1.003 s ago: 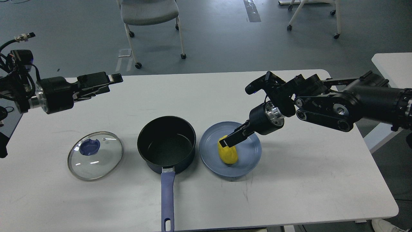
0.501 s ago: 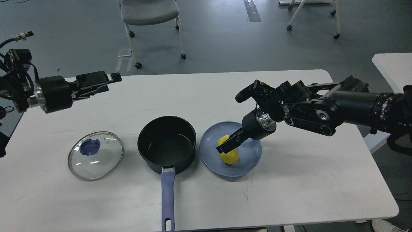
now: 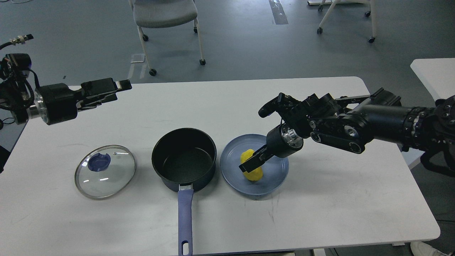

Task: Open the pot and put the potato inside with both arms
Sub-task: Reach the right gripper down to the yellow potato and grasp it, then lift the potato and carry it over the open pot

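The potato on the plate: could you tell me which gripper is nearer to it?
Right. The right gripper is at the potato on the plate; the left gripper hangs far off, beyond the pot.

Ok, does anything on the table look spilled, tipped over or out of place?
Nothing stands out. The pot sits upright and empty, its lid lies flat beside it, and the potato is on the plate.

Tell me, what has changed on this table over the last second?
The right gripper sank lower over the potato, its arm pulling down toward the table. The left gripper drifted slightly left. The potato stays on the plate; the pot and lid have not moved.
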You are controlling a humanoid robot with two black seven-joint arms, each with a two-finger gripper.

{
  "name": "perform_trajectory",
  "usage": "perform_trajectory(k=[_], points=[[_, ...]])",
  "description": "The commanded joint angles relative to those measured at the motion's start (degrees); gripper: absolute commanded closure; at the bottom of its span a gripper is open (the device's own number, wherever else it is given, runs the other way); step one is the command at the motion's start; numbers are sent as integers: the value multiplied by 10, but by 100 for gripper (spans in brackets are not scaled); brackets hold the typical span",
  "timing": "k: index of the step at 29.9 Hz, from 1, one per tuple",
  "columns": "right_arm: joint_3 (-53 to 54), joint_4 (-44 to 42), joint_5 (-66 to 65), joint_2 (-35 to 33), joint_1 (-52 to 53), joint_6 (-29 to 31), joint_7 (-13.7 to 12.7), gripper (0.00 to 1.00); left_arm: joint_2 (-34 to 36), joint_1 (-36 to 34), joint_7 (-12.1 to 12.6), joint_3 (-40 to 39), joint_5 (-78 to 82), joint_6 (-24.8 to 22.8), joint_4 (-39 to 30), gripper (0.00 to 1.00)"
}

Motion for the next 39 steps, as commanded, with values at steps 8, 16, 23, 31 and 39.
perform_trajectory(k=[8,16,23,31,39], points=[[-2,-11,-1,6,-8,0,0,9,-1,0,0,0,0,1,0,2],[-12,-15,-1,13,-8,0,-1,46,-2,1,0,0,0,2,0,2],[-12,-14,0,8,-8,0,-1,63,-4,1,0,0,0,1,0,2],[-8,2,1,-14,4,0,0,80,-5,0,0,0,1,1,0,2],[53,50,5,-89,54,0,0,79,-3,0,0,0,1,1,0,2]])
